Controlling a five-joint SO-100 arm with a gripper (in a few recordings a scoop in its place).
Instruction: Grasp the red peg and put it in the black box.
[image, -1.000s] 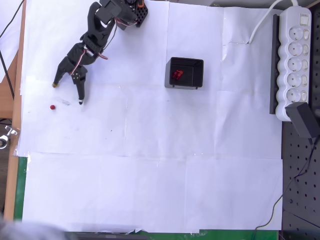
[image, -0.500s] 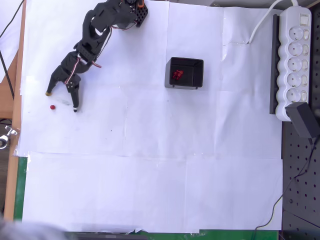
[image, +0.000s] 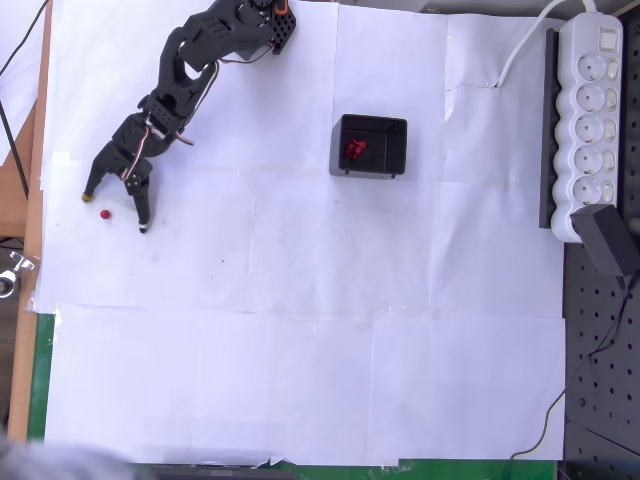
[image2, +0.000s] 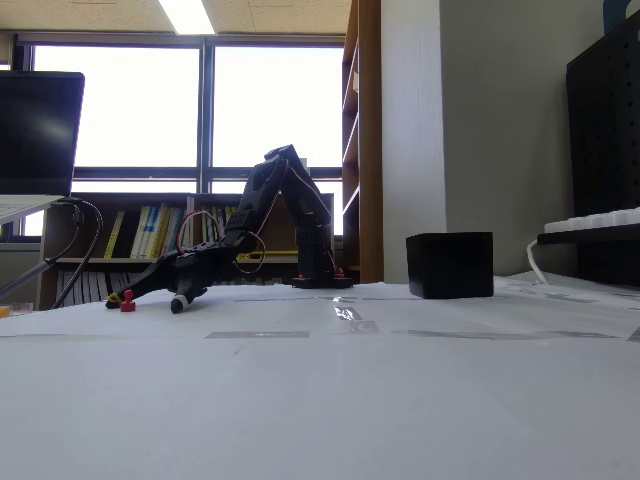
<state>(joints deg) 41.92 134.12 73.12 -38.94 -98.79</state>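
I am looking at the overhead view first. The gripper (image: 115, 210) is standing open, its two fingers spread apart like a fork, and the red peg (image: 105, 213) is lying on the white paper of the tabletop (image: 300, 380) between them. It is sitting nearer to the left finger in this view than to the right one, and close to the level of the fingertips, not deep in the opening. So the peg is lying just ahead of the gripper along the line where the fingers are pointing, toward the lower left of the picture.

In the fixed view the gripper (image2: 150, 297) is hanging very low, almost on the tabletop, and the red peg (image2: 128, 303) is standing upright on the paper between the two tips. I cannot tell from here whether a finger is touching it.

I am judging that the next move needs a little more reach forward before closing, so that the peg is sitting well inside.

The black box (image: 368, 146) is standing well apart, to the right in the overhead view, and several red pegs (image: 355, 150) are already lying in it.
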